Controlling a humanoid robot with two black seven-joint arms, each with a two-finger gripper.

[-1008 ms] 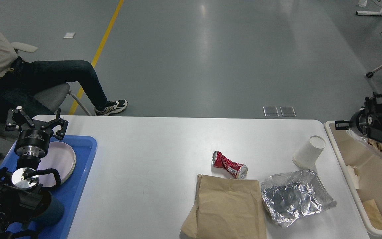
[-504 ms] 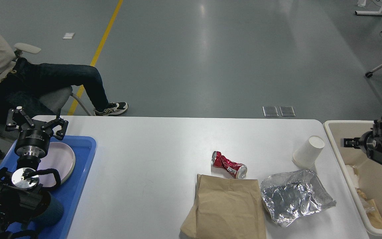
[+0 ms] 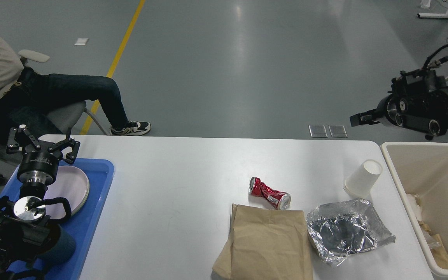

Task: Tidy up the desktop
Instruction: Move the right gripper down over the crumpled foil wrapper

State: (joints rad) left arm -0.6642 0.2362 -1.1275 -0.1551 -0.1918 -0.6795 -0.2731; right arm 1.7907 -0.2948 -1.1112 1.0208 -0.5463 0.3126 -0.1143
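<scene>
Head view. The white desktop (image 3: 177, 186) spans the middle and lower part of the scene. Taking the crushed red can (image 3: 269, 193) lying on its side near the desktop's centre as landmark: a flat brown paper bag (image 3: 265, 243) lies directly in front of it, its upper edge touching or nearly touching the can; a crumpled sheet of aluminium foil (image 3: 346, 230) lies to the can's right and nearer the viewer, just beside the bag; a white paper cup (image 3: 363, 178), tilted, stands farther right, near the desktop's right edge. Beyond that edge sits a cream bin (image 3: 410, 194) holding scraps. Far left of the can, a blue tray (image 3: 93, 217) carries a pale plate (image 3: 72, 186). The left gripper (image 3: 42, 145) hangs above the tray's far end, fingers spread wide, holding nothing. The right gripper (image 3: 358, 119) is raised above the floor, beyond the bin and far right of the can; its finger spacing cannot be told. A seated person (image 3: 33, 89) occupies a chair at upper left.
</scene>
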